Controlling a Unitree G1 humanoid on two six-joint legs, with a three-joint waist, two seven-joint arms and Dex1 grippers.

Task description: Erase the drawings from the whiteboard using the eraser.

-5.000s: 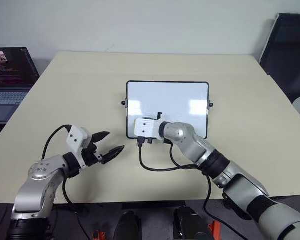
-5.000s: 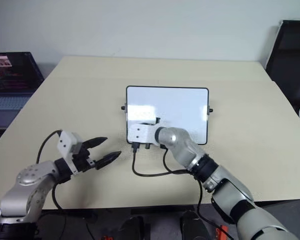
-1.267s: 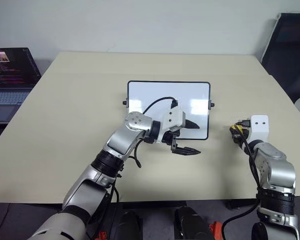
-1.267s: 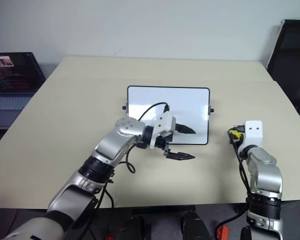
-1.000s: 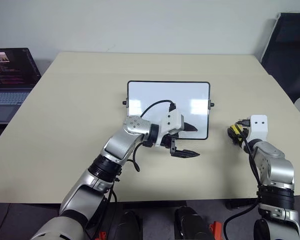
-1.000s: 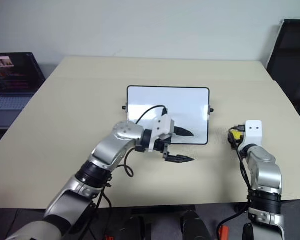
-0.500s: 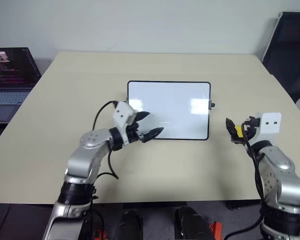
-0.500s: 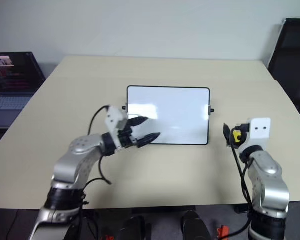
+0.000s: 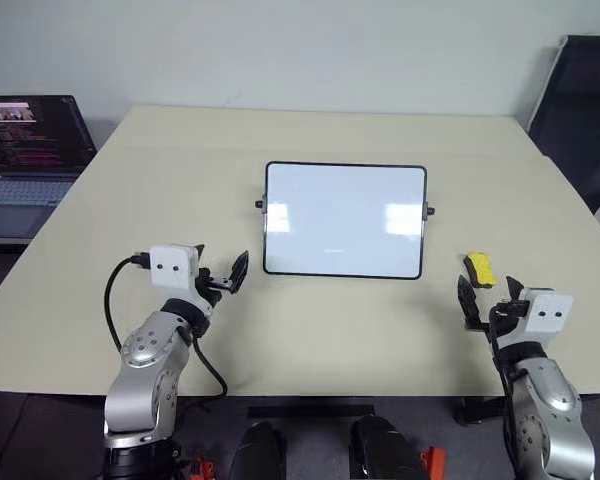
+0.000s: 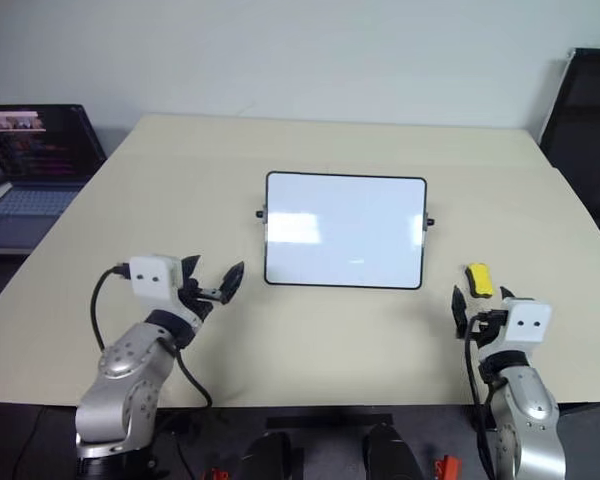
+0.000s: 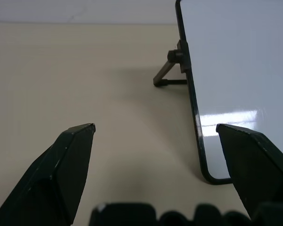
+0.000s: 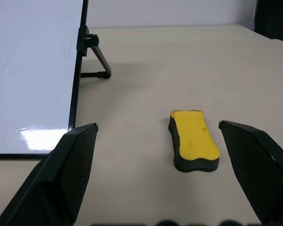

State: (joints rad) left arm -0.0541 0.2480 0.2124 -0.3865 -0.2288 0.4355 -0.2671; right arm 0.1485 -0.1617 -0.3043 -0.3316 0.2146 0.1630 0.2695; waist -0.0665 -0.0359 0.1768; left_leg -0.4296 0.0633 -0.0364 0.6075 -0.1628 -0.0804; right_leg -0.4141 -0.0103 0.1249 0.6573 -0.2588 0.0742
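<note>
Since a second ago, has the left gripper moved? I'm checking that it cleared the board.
Yes. The left gripper has swung off the whiteboard toward the robot's left, fingers open.

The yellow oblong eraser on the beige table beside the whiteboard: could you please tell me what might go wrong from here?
1. The yellow oblong eraser lies loose on the beige table right ahead of the open right gripper; a forward move might knock it away.
2. A faint short mark seems to remain on the black-framed whiteboard, so the erasing may be incomplete.
3. The whiteboard has small side stands; a careless left gripper could snag one and shift it.
</note>
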